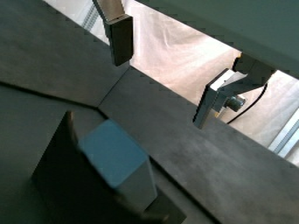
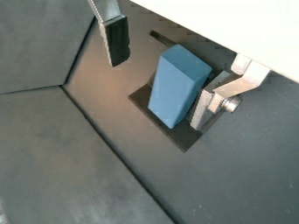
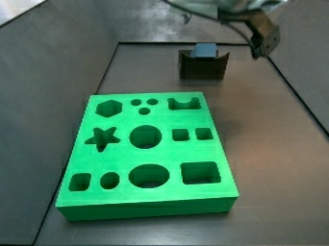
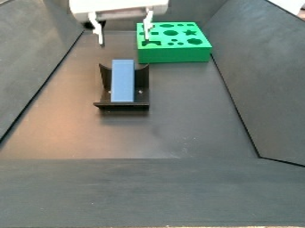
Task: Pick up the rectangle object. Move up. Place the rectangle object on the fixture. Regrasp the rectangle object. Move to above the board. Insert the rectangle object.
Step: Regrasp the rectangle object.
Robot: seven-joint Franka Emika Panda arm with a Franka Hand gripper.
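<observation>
1. Side view: rectangle object [image 4: 123,79] lies in the fixture [image 4: 121,103], resting in its notch. Judging by the task, it is parked there so the grip can be changed.
2. Gripper [image 4: 121,29] hangs above and behind the fixture, jaws spread wide, holding nothing. Nothing sits between the fingers [image 2: 117,42] in either wrist view.
3. Wrist view: block [image 2: 177,85] lies just beside one fingertip, not touching it. It is not yet straddled.
4. Board [image 3: 148,154] sits well apart from the fixture, cut-outs unoccupied. Insertion not started.
5. Judgement: placing looks done, regrasp is next. The spread looks wide enough for the block's narrow width; jaws need centring over it first.
</observation>
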